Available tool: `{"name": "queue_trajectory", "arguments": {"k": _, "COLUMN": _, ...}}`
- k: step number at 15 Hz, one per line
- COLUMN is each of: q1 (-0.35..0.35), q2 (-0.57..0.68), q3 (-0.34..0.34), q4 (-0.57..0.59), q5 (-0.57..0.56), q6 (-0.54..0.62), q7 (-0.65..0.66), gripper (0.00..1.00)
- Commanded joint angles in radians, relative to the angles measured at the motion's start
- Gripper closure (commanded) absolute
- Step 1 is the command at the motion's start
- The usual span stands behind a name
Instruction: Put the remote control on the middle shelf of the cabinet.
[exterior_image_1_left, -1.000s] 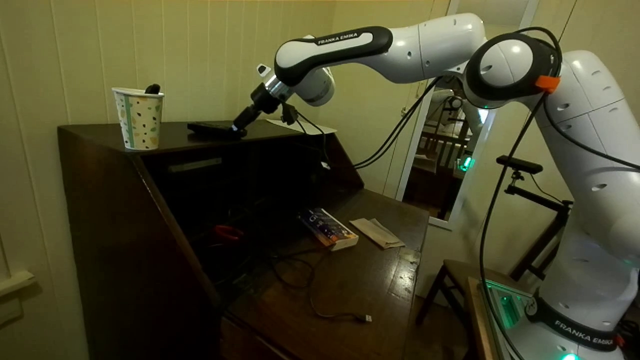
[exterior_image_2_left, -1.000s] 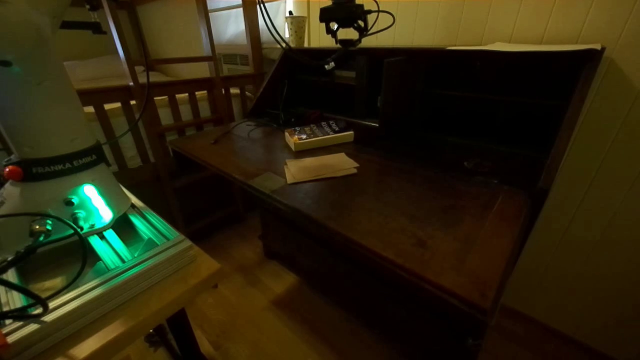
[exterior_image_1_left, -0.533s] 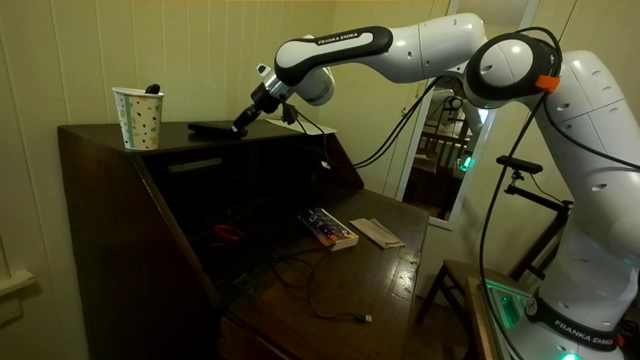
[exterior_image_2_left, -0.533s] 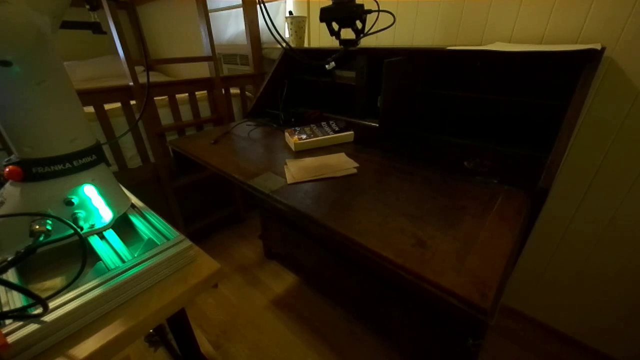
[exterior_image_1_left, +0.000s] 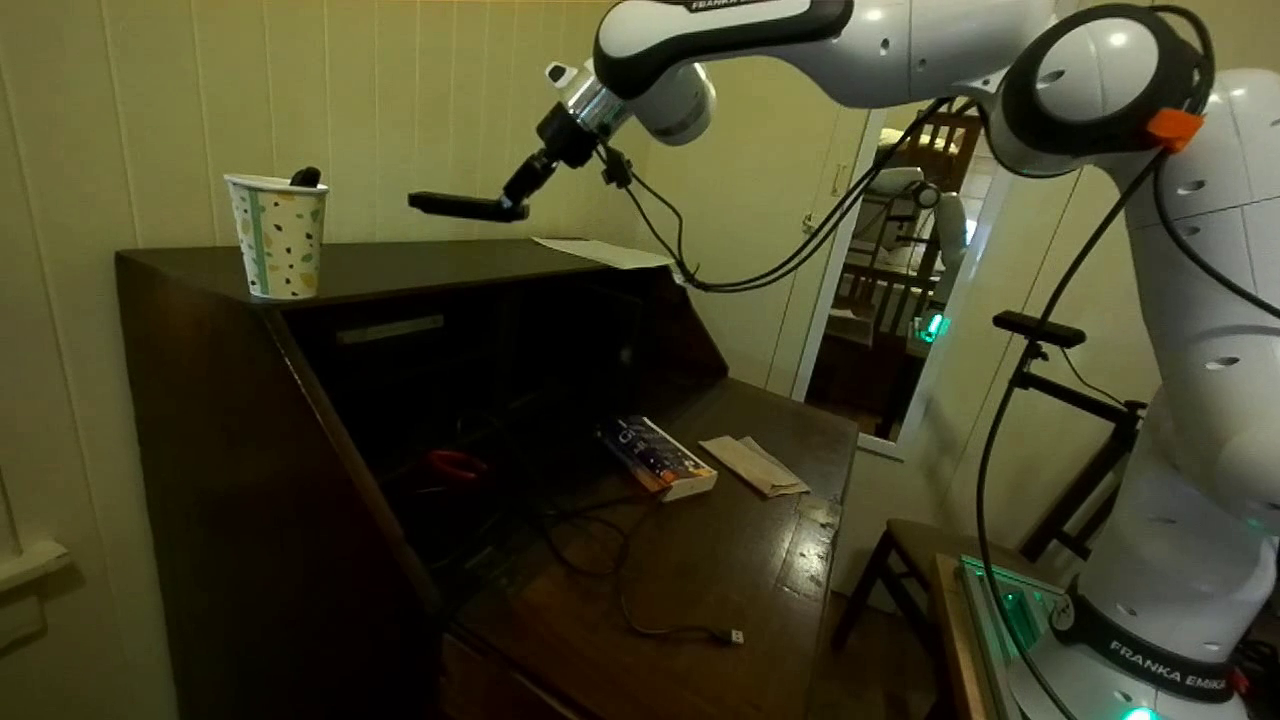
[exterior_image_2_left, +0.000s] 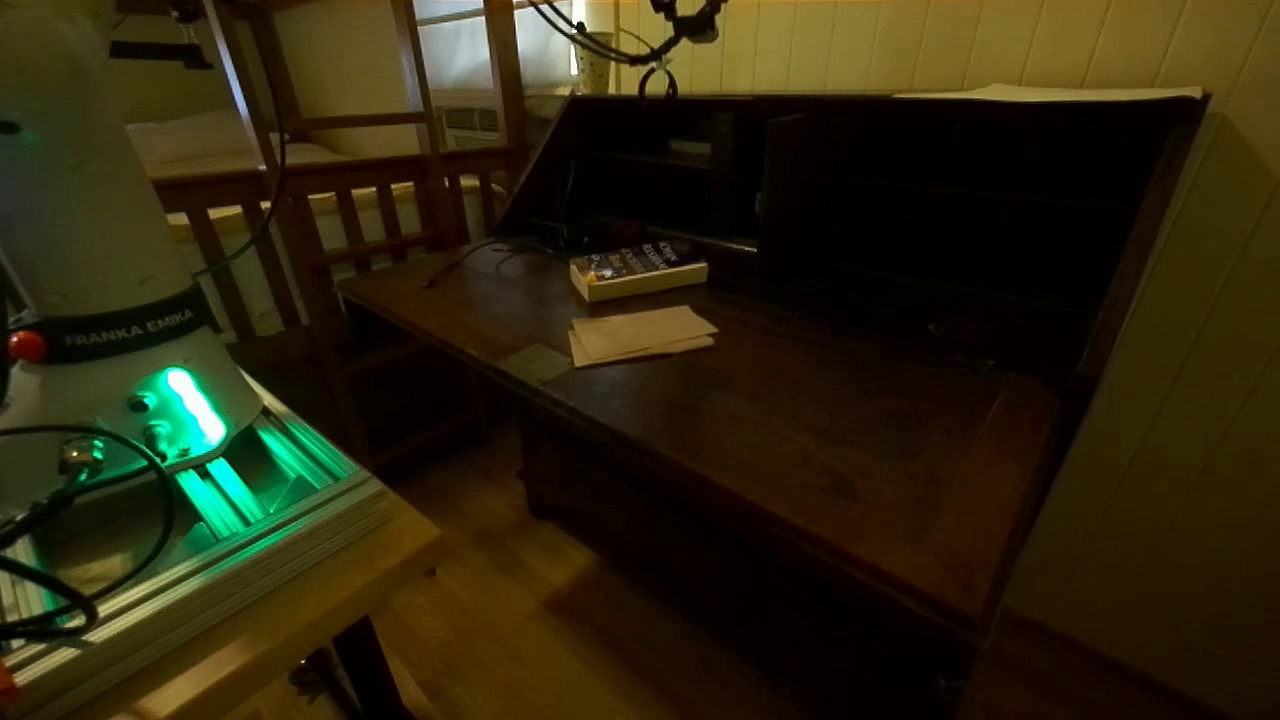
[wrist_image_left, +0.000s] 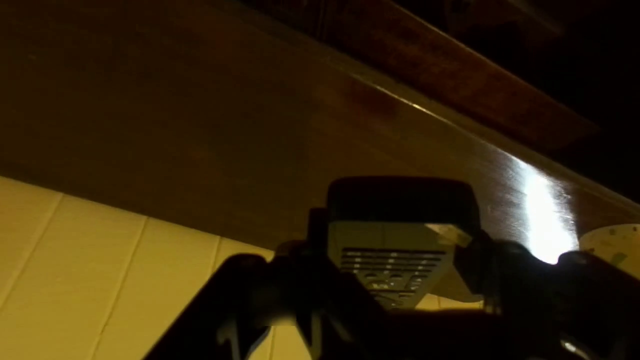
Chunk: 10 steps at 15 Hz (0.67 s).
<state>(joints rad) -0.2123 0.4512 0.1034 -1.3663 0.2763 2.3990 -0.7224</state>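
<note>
In an exterior view, the gripper (exterior_image_1_left: 516, 206) at upper centre clasps one end of the black remote control (exterior_image_1_left: 453, 206), which juts leftward in midair above the dark brown cabinet (exterior_image_1_left: 225, 440). A spotted cup (exterior_image_1_left: 282, 245) stands on the cabinet's top at upper left; a book (exterior_image_1_left: 657, 458) lies just below centre.

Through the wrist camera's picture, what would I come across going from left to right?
Most of the yellow wall, remote control in the hand, bright glare on the cabinet, part of a paper cup.
</note>
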Motion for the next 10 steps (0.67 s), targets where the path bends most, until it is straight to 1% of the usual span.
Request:
{"name": "queue_trajectory", "arguments": {"k": 1, "q1": 0.029, "q2": -0.243, "q3": -0.079, "q4": -0.222, "q5": -0.106, "q6": -0.028, "q7": 0.126, "gripper": 0.64}}
{"name": "queue_trajectory", "arguments": {"k": 3, "q1": 0.057, "q2": -0.342, "q3": -0.119, "q4": -0.313, "q5": -0.176, "q6": -0.044, "q7": 0.274, "gripper": 0.64}}
{"name": "queue_trajectory", "arguments": {"k": 6, "q1": 0.09, "q2": -0.484, "q3": -0.144, "q4": -0.456, "q5": -0.265, "q6": -0.069, "q7": 0.499, "gripper": 0.64}}
{"name": "queue_trajectory", "arguments": {"k": 10, "q1": 0.103, "q2": -0.654, "q3": -0.135, "q4": -0.661, "q5": -0.385, "q6": -0.091, "q7": 0.794, "gripper": 0.64}}
